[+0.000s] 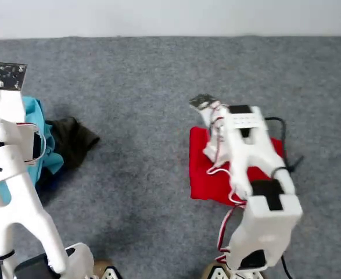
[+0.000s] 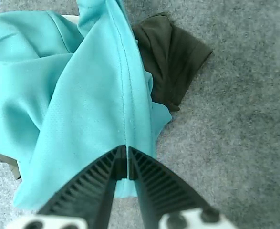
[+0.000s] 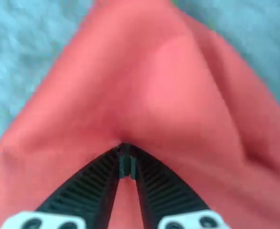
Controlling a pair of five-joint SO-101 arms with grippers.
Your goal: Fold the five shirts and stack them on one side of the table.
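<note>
On my left wrist feed the left gripper (image 2: pixel 127 164) had its jaws shut and empty above the turquoise shirt (image 2: pixel 82 100), with the cloth lying below the tips. A dark olive shirt (image 2: pixel 173 57) lay crumpled partly under the turquoise one, touching it, on the grey carpet-like table cover (image 2: pixel 244 119). From the high camera I saw that pile at the left edge of the frame. The turquoise cloth was mostly hidden behind the left arm (image 1: pixel 13 174), and the olive shirt stuck out toward the centre.

On the right wrist feed the right gripper (image 3: pixel 125 162) was clamped on the red shirt (image 3: pixel 159 90), which was drawn up in a peak where the jaws met. In the high view the red shirt lay as a roughly squared-off shape right of centre, well apart from the left-hand pile, with the right arm (image 1: pixel 257 174) over it and covering its middle. A pale wall strip (image 1: pixel 170 17) ran along the top of that frame
</note>
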